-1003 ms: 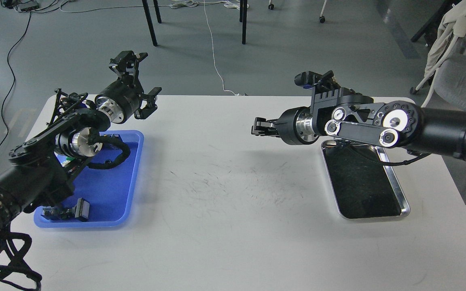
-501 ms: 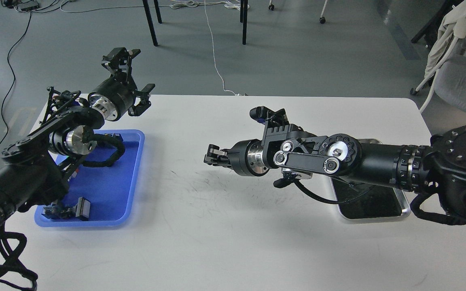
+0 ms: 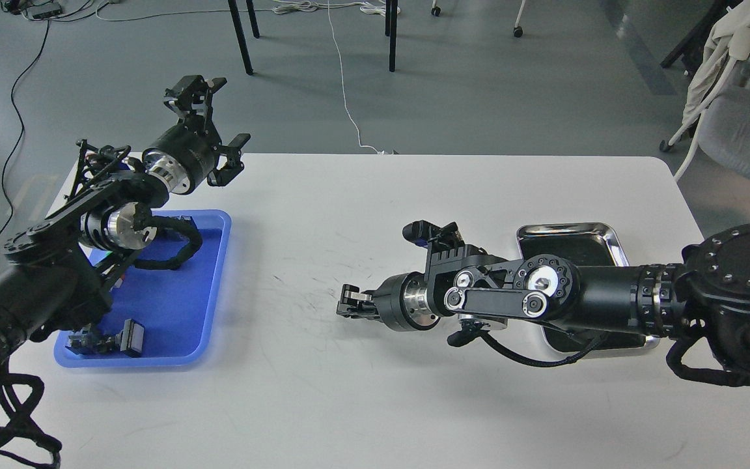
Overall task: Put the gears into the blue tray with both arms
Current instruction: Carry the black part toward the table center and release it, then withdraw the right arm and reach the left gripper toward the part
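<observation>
The blue tray (image 3: 183, 306) lies at the table's left, partly covered by my left arm. Near its front edge lie a few small dark parts (image 3: 109, 339); I cannot tell what they are. No gears can be made out anywhere. My left gripper (image 3: 213, 125) hangs above the table's far left edge, beyond the tray, with its fingers spread wide open and nothing between them. My right gripper (image 3: 349, 305) points left, low over the middle of the table. Its fingers are nearly closed.
A shiny steel tray (image 3: 570, 229) with a dark bottom sits at the right, half hidden under my right arm. The white tabletop (image 3: 323, 404) is scuffed in the middle. Chair legs and cables lie on the floor beyond the far edge.
My right arm has swung from above the steel tray leftward and toward the front, lowering to mid-table. The left gripper shifted slightly left early on, then held still.
</observation>
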`<action>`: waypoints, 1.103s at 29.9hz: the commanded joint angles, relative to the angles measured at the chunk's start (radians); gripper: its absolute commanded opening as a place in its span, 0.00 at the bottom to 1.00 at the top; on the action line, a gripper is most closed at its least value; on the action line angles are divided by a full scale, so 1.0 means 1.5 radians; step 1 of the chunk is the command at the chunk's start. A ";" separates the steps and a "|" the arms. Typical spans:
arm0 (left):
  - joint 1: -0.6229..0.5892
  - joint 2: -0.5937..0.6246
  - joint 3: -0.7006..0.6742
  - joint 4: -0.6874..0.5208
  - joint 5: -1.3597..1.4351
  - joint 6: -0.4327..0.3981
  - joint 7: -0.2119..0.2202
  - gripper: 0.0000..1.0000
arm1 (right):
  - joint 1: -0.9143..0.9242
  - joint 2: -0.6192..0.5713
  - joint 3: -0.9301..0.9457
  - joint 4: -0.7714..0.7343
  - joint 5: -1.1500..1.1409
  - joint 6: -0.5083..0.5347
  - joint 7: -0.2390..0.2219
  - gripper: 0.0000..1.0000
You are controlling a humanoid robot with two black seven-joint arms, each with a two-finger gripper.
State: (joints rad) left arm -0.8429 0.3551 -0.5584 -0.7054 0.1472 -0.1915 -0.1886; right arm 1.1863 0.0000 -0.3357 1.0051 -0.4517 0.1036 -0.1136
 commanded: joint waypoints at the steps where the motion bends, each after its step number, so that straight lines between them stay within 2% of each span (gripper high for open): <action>1: 0.001 0.001 0.000 0.000 0.000 0.000 0.000 0.97 | -0.002 0.000 0.000 -0.007 -0.005 -0.003 0.000 0.13; 2: 0.001 0.002 0.000 0.000 0.000 0.000 0.000 0.98 | -0.002 0.000 0.000 -0.007 -0.006 -0.006 0.000 0.20; 3: 0.001 0.001 0.000 0.000 0.000 0.000 0.000 0.98 | -0.002 0.000 0.000 -0.007 -0.006 -0.010 0.000 0.32; 6: 0.001 0.001 0.001 0.001 0.000 0.000 0.000 0.98 | -0.002 0.000 0.001 -0.005 -0.003 -0.025 0.001 0.78; 7: 0.001 0.001 0.001 0.001 0.001 0.000 0.000 0.98 | -0.002 0.000 0.001 -0.004 -0.001 -0.029 0.001 0.84; 10: 0.002 0.000 0.001 0.001 0.001 0.000 0.000 0.98 | -0.001 0.000 0.002 -0.006 0.001 -0.038 0.006 0.94; 16: 0.002 0.002 0.004 0.001 0.001 0.001 0.000 0.98 | 0.021 0.000 0.019 -0.035 0.003 -0.031 0.007 0.97; 20: 0.001 0.004 0.004 -0.001 0.001 0.000 0.002 0.98 | 0.048 0.000 0.106 -0.073 0.008 -0.024 0.007 0.98; 24: -0.001 0.009 0.008 -0.007 0.006 0.001 0.002 0.98 | 0.053 -0.002 0.188 -0.069 0.009 -0.011 0.007 0.98; 28: -0.001 0.014 0.009 -0.024 0.060 0.002 0.005 0.98 | 0.018 -0.137 0.314 -0.067 0.010 0.004 0.008 0.98; 33: 0.000 0.051 0.010 -0.107 0.182 0.041 0.013 0.98 | -0.123 -0.275 0.572 -0.064 0.029 0.047 0.009 0.98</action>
State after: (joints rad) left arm -0.8435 0.4001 -0.5442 -0.7929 0.3236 -0.1633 -0.1751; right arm 1.1227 -0.3100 0.3130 0.9051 -0.4329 0.1269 -0.1019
